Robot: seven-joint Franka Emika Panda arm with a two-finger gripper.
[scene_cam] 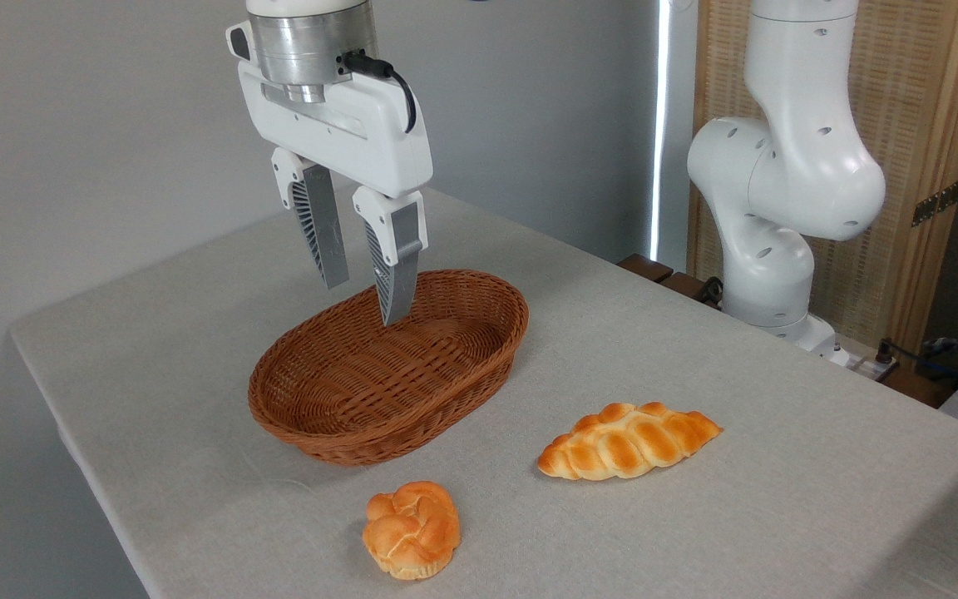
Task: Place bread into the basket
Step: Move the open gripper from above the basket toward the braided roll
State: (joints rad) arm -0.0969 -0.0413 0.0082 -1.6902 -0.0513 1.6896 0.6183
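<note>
**Braided loaf lies on the tabletop, outside the basket**

The bread, a braided golden-orange loaf with pointed ends, lies flat on the grey cloth-covered tabletop, to the right of the basket and a little nearer the camera. A clear strip of cloth separates the two. Its long axis runs from lower left to upper right in the picture: one pointed end aims toward the near left, the other toward the far right, roughly parallel to the long axis of the basket.

The basket is oval, shallow, reddish-brown wicker with a thick rolled rim. Nothing lies in it.

The gripper hangs above the far part of the basket, fingers pointing down and tilted slightly. Its two fingers stand apart with a visible gap and hold nothing. The tips are well above the rim and touch neither bread.

A small round knotted bun sits near the front edge of the tabletop, in front of the basket and to the left of the loaf, apart from both.

The arm's white base stands at the far right of the tabletop.
</note>
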